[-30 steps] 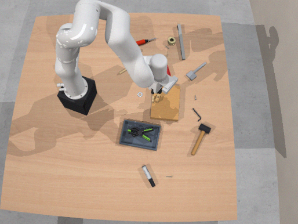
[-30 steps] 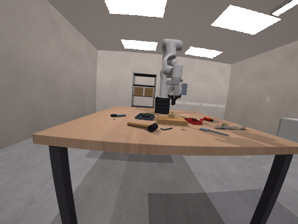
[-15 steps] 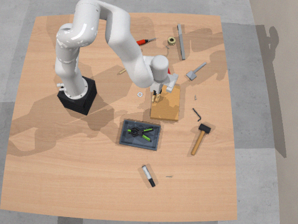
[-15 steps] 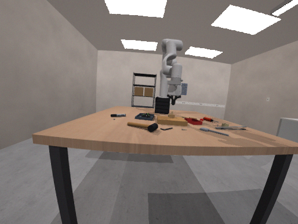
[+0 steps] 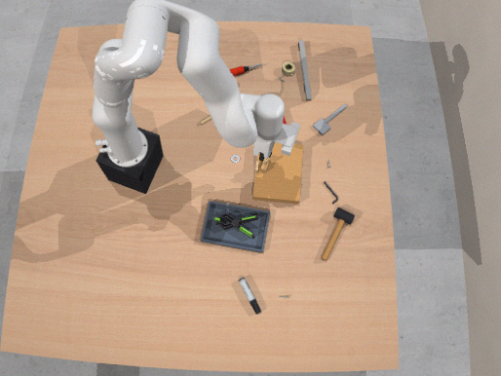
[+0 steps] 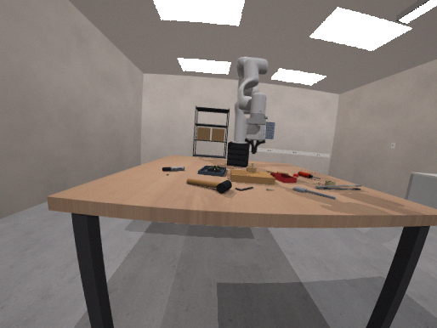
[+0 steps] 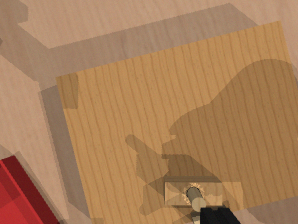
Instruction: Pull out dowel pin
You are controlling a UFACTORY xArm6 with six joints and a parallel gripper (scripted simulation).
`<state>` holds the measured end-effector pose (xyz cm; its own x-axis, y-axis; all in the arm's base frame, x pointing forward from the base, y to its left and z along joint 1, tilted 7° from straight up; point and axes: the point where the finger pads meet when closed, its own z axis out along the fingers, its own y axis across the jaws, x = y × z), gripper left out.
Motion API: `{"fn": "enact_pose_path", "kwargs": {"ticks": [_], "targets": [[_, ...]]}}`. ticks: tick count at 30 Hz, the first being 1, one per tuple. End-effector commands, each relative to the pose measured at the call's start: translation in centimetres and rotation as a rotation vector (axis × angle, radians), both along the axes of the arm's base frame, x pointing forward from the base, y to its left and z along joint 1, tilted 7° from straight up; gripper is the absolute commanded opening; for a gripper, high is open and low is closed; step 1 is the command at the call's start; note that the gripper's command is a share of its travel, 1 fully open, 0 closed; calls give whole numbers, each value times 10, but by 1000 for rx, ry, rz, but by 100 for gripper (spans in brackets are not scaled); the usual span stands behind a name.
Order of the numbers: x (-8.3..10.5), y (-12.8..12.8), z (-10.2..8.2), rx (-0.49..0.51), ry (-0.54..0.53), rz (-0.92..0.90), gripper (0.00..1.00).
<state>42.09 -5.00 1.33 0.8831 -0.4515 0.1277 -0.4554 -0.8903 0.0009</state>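
Note:
The bench board [image 5: 278, 175] lies mid-table; it also shows in the wrist view [image 7: 170, 130]. The small wooden block [image 7: 202, 193] lies flat near the board's edge, hole up. The dowel pin [image 7: 196, 201] stands in the hole. The block also shows in the top view [image 5: 264, 165] and the side view [image 6: 252, 168]. My gripper [image 5: 261, 157] is open and hangs just above the pin; one dark fingertip [image 7: 217, 216] shows beside the pin top. In the side view the gripper [image 6: 255, 149] is clear of the block. The red spring clamp [image 7: 17, 192] lies off the board, apart from the block.
A dark tray with green-handled pliers [image 5: 235, 225] sits in front of the board. A hammer [image 5: 336, 233], hex key [image 5: 331, 191], marker [image 5: 250, 294], washer [image 5: 236, 158], screwdriver [image 5: 244, 69], brass nut [image 5: 289, 68] and grey bar [image 5: 304, 70] lie around.

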Motion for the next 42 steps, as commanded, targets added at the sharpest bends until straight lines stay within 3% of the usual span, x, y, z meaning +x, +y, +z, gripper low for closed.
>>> {"fn": "enact_pose_path", "kwargs": {"ticks": [1, 2, 42], "targets": [[2, 0, 1, 1, -4, 4, 0], [2, 0, 1, 1, -4, 4, 28], [3, -1, -8, 2, -3, 4, 28]]}}
